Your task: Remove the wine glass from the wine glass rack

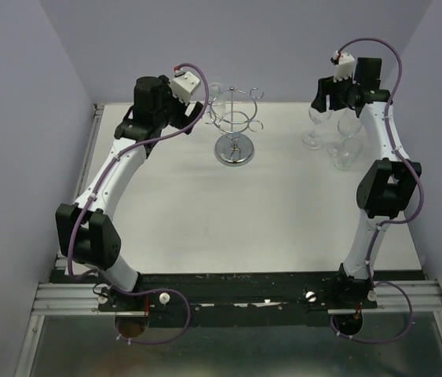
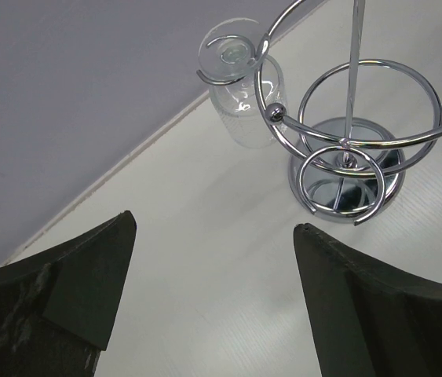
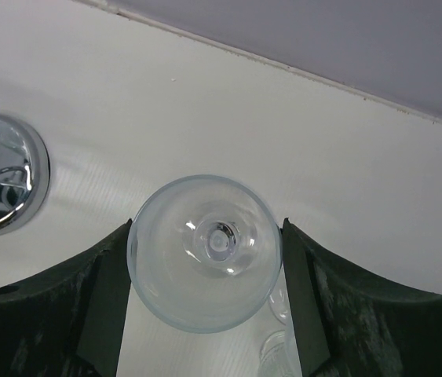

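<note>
The white table (image 1: 283, 220) lies bare from its centre toward 6 o'clock. That is the open room, while the back wall (image 1: 236, 47) closes in just behind the gear at 12 o'clock. The wine glass rack (image 1: 236, 133) stands at 12 o'clock on the table. One hanging wine glass (image 2: 240, 102) sits upside down in a hook on the rack's 11 o'clock side, next to the wall.

We judge the step to be the approach. The left gripper (image 2: 214, 224) is at 9 o'clock of the rack, spread wide and empty, well short of the bowl. Next it should advance toward 12 o'clock, close on the bowl, then slide the foot out through the hook's gap, clear of neighbouring loops.

At 2 o'clock, the right gripper (image 3: 206, 223) is closed on a standing wine glass (image 3: 205, 267). Its fingers press on the sides of the bowl. Two more glasses (image 1: 348, 153) stand just beside it.
</note>
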Robot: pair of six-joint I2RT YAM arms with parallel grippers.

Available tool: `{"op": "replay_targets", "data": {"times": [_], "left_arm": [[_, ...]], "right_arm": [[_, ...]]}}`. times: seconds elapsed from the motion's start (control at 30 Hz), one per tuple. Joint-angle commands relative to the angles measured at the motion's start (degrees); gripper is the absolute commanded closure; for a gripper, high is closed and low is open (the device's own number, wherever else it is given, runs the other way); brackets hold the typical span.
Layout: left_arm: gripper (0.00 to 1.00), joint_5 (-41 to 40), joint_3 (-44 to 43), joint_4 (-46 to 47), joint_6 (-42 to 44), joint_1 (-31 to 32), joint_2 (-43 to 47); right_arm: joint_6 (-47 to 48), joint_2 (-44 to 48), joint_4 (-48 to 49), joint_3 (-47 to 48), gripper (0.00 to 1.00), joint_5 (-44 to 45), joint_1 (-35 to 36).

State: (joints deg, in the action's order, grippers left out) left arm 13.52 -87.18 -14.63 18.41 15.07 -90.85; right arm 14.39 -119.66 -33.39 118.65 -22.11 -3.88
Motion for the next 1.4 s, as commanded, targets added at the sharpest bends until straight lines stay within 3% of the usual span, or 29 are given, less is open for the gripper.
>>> {"op": "replay_targets", "data": {"times": [0.0, 0.17, 0.33, 0.63, 0.9, 1.0, 1.03, 1.07, 1.37], "left_arm": [[0.01, -0.95, -2.73, 1.62, -1.01, -0.39, -1.96], [0.01, -0.43, -4.23, 1.63, -2.94, -0.65, -3.28], [0.01, 0.89, -5.98, 2.32, -7.33, -2.32, -4.86], [0.01, 12.23, -8.36, 5.40, -8.57, -7.77, -8.55], [0.01, 19.33, -6.61, 11.90, -5.59, -9.27, -11.36], [0.01, 23.91, -4.15, 18.82, -4.26, -10.06, -12.77], [0.01, 24.79, -3.62, 20.68, -4.26, -10.15, -13.47], [0.01, 25.76, -3.70, 22.18, -4.26, -10.32, -14.35], [0.01, 34.99, -10.73, 24.82, -3.12, -10.59, -24.72]], "right_arm": [[-0.85, -1.28, 0.60, 0.44, 0.43, 1.89, -0.43], [-0.68, -1.63, 0.34, -0.35, 0.39, 1.89, -0.60], [-1.47, -1.72, -0.19, -0.53, 0.27, 1.19, -0.60], [-1.65, -0.84, -0.19, -0.96, 0.10, -0.04, -0.69], [-3.40, 1.44, -0.19, 0.26, 0.07, -2.85, -0.60], [-3.85, 2.84, -0.19, 0.97, 0.06, -5.57, -0.60], [-3.85, 3.28, -0.10, 1.06, 0.00, -6.80, -0.60], [-3.76, 3.90, -0.10, 1.14, 0.00, -7.85, -0.43], [-2.80, 6.54, -0.10, 0.71, 0.00, -12.96, 2.91]]}}
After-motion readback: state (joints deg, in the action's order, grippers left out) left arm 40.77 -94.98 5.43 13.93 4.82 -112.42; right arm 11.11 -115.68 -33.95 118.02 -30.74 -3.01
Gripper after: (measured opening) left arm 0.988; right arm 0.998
